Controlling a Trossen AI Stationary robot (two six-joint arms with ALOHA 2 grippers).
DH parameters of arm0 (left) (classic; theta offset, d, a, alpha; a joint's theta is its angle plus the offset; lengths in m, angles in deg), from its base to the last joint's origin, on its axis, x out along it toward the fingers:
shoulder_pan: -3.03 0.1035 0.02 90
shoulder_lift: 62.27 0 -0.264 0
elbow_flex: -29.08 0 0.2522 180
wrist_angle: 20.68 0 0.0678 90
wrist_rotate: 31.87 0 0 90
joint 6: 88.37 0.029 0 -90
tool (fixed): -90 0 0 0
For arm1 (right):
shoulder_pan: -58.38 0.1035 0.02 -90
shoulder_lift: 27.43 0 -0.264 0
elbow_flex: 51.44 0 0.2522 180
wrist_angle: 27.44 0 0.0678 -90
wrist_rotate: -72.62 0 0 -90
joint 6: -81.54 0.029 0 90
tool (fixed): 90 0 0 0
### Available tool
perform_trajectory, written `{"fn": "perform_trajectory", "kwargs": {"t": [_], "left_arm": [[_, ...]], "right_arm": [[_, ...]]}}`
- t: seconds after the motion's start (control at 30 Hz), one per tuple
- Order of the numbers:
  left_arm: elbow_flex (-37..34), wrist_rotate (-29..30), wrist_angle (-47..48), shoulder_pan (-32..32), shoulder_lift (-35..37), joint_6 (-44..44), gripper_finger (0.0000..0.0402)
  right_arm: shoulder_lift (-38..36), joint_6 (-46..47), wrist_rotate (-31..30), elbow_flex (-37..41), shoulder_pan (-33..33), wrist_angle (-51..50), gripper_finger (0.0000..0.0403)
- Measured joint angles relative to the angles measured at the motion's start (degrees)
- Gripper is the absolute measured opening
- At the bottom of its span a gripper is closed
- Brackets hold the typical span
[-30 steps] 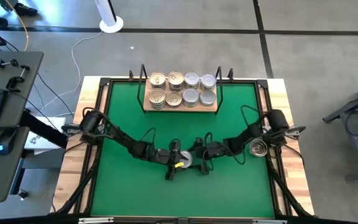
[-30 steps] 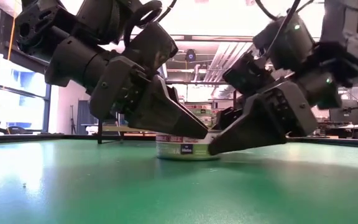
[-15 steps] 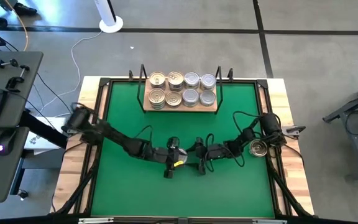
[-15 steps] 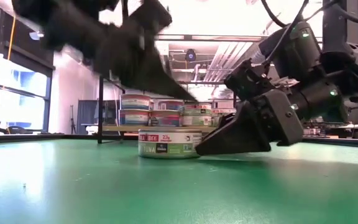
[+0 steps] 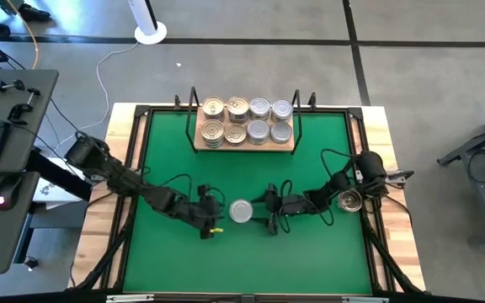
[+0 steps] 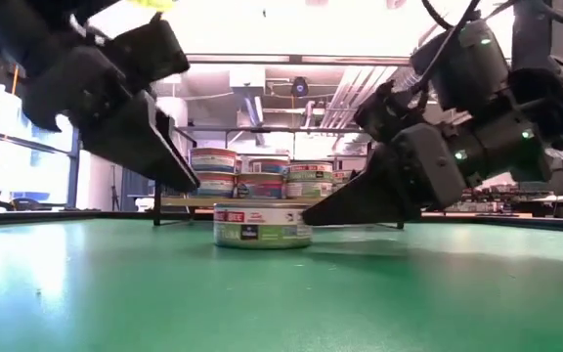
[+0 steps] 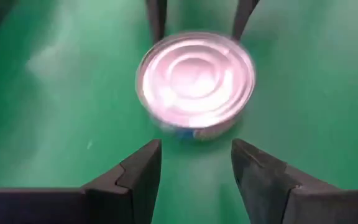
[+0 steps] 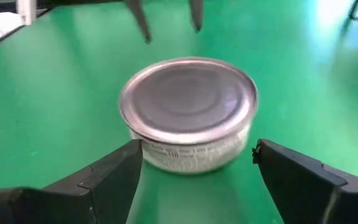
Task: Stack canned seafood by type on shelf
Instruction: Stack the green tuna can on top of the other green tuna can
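One flat round silver-lidded tin (image 5: 241, 210) sat alone on the green mat (image 5: 167, 261) of the tabletop, near its middle, touched only by the right gripper's tips. The left gripper (image 5: 210, 220) hung just beside it on one side, jaws parted and empty. The right gripper (image 5: 270, 210) faced it from the other side, jaws spread narrower than the tin and low to the mat, likely lining up to close round its wall. The light wooden shelf (image 5: 244, 148) with black uprights stood well apart at the far edge, carrying eight stacks, gold lids left, silver right. Another open-looking tin (image 5: 349, 200) lay beside the right arm.
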Motion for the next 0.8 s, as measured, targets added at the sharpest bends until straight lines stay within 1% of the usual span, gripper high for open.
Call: {"fn": "perform_trajectory", "kwargs": {"t": [0.1, 0.2, 0.3, 0.37, 0.47, 0.57, 0.67, 0.8], "left_arm": [[-5.9, 0.0, -12.2, 1.1, -2.3, 1.3, 0.0179], [-8.8, -0.1, -25.3, 2.8, -5.8, 2.8, 0.0179], [-9.1, -1.1, -31.0, 4.1, -10.3, 4.2, 0.0179], [-8.9, -2.1, -33.1, 4.8, -12.3, 6.3, 0.0179], [-8.4, -1.7, -36.0, 4.9, -14.7, 8.8, 0.0179], [-8.5, -1.2, -37.3, 5.0, -15.2, 9.3, 0.0175], [-8.5, -0.8, -37.3, 5.0, -15.0, 9.4, 0.0171], [-8.3, -0.7, -38.0, 5.0, -15.1, 10.5, 0.0167]], "right_arm": [[0.0, 1.2, 0.6, -1.9, -1.2, -4.4, 0.0309], [0.0, 0.6, 3.1, -4.5, -2.2, -10.8, 0.0312], [-0.1, 0.5, 7.0, -6.8, -3.1, -14.7, 0.0326], [-0.2, -0.5, 8.2, -7.7, -3.6, -16.2, 0.0336], [0.0, -2.0, 5.9, -7.8, -3.5, -15.7, 0.0346], [0.1, -4.3, 5.8, -7.6, -3.4, -14.8, 0.0349], [0.1, -6.4, 7.5, -7.6, -3.4, -14.1, 0.0345], [0.2, -7.0, 7.4, -7.4, -2.8, -12.7, 0.0328]]}}
